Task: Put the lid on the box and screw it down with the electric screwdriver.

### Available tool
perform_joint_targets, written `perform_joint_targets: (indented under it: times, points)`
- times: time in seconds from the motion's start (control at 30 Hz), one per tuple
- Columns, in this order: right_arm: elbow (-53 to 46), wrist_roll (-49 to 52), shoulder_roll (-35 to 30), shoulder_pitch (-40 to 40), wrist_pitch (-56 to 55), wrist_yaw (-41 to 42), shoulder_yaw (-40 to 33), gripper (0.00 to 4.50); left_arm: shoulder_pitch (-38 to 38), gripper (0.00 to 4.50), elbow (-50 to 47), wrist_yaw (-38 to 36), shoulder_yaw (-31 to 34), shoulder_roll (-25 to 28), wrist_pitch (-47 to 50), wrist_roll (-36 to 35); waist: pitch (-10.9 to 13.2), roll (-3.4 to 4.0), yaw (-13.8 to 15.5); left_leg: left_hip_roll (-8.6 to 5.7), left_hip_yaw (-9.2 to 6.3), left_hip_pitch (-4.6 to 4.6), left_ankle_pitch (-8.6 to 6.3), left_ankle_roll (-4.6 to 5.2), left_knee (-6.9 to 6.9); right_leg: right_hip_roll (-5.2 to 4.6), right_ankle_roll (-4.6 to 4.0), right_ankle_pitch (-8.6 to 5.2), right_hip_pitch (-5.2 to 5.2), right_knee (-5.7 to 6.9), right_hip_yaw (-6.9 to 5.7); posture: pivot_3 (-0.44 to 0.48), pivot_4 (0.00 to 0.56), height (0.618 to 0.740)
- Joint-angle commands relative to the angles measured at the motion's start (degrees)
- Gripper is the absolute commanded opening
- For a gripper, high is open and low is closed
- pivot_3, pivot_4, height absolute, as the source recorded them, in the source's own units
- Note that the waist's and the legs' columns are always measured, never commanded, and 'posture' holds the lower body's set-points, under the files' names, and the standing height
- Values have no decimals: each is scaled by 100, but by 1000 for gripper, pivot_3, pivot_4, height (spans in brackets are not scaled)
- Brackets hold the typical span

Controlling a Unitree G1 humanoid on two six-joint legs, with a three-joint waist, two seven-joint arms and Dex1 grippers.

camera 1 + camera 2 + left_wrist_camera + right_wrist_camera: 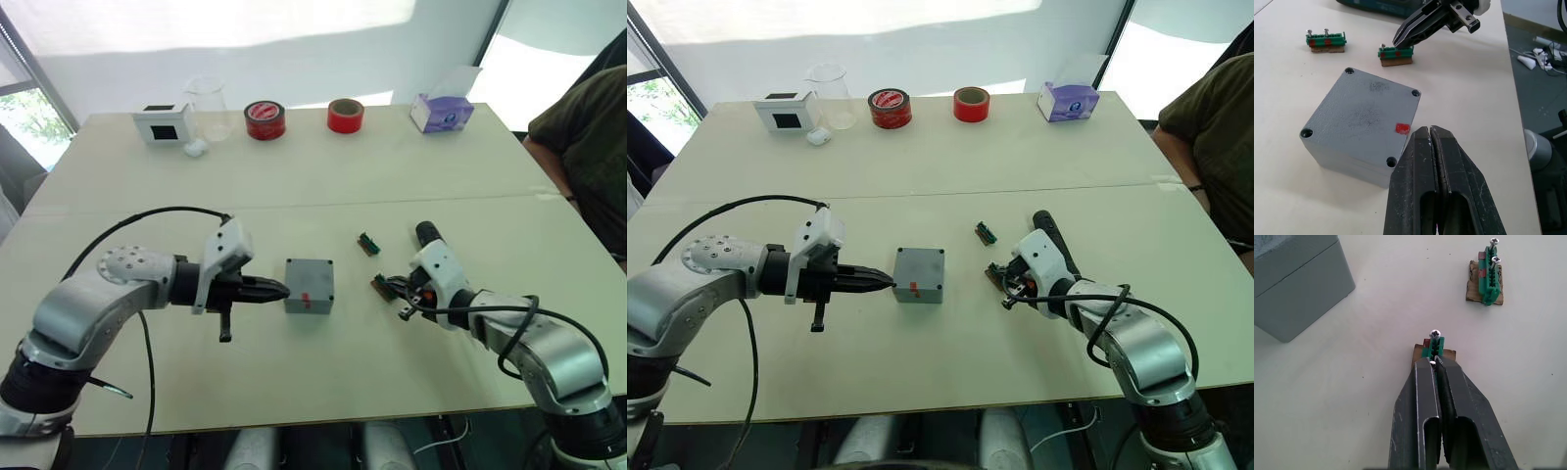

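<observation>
The left gripper (279,290) is seen left of centre, jaws pressed together and empty, its tip just beside the left wall of the box (310,285); the lid (1364,110) is already seated on the box, red mark on the near wall. The right gripper (400,291) lies right of centre, jaws closed on a screw in the near green holder (1433,348); a second holder (368,243) lies beyond. The box lies between both arms, the left nearer; the screwdriver lies behind the right gripper, partly hidden by it.
</observation>
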Motion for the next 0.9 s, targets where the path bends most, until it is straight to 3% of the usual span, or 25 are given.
perform_joint_targets:
  times: [0.03, 0.3, 0.57, 0.9]
  points:
    - [-237, 119, -107, -115, -4, 67, -331, 68, -41, 0, 132, 32, 222, -15, -86, -46, 0, 0, 1, 0, 0, 0, 0, 0, 0, 0, 0, 0, 0, 0, 0, 0, 150, 740]
    - [-711, 552, -105, -396, 192, 184, -630, 68, -54, 0, 594, 129, 734, -69, -2, -230, 0, 0, -4, 0, 0, 1, 0, 0, 0, 0, 0, 0, -1, 4, 0, 0, 150, 740]
    - [-152, 408, 705, -1408, -261, 171, 476, 68, 233, 0, 474, 302, 879, -55, 124, -360, 0, 0, -5, 4, -1, 2, 1, -2, 0, 4, -1, -1, -9, 15, 1, 0, 150, 740]
    - [547, 21, 862, -1579, -924, 406, 980, 68, 481, 0, 16, 638, 921, -114, 252, -515, 0, 0, -16, -1, 0, 1, 2, -4, 5, -2, -2, -1, -11, 22, 2, 0, 150, 740]
